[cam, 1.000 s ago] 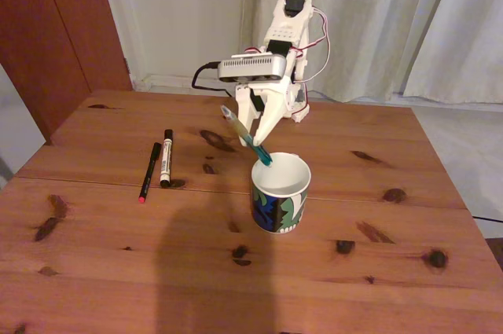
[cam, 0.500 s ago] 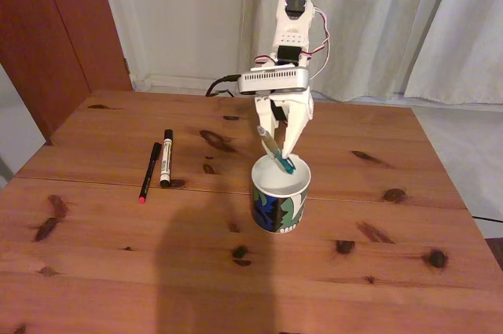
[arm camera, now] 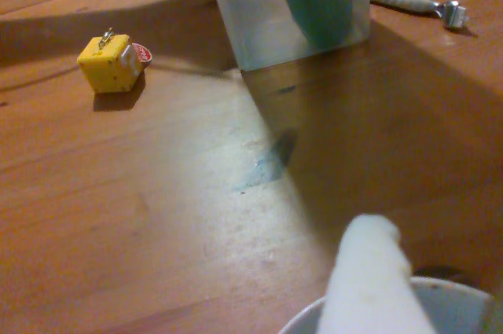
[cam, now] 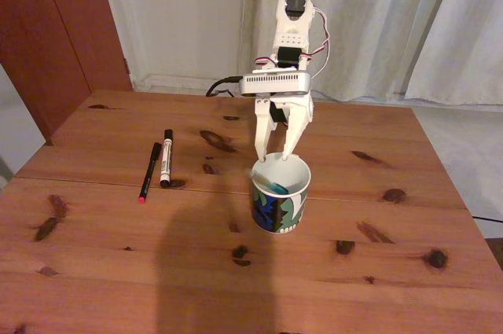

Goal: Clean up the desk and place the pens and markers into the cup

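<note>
- pale curtains and a white wall stand behind the desk (cam: 110, 271), a reddish-brown plank top with dark knots; a red-brown door panel sits at far left.
- cup (cam: 280, 192): white mug with blue, green and black pattern, centre of the desk, upright.
- gripper (cam: 276, 155): hangs directly above the far rim of the cup, fingers spread apart, holding nothing.
- green pen (cam: 271, 185): lies inside the cup, leaning against the inner wall; counted as done.
- black pen (cam: 149, 171): flat on the desk, well left of the cup, red end nearest the camera; left to do.
- white marker (cam: 166, 157): just beside the black pen on its right, black cap at the far end; left to do.
- progress, as judged: one of three items stowed, two remaining.
- wrist view: one white finger (arm camera: 369, 279) over the cup's rim (arm camera: 302, 322), which is cut off by the lower edge; a yellow cube (arm camera: 110, 61), a clear container (arm camera: 287, 4) and a metal-tipped tool (arm camera: 416, 2) beyond.
- hard to make out: the contents of the clear container, blurred and cropped.
</note>
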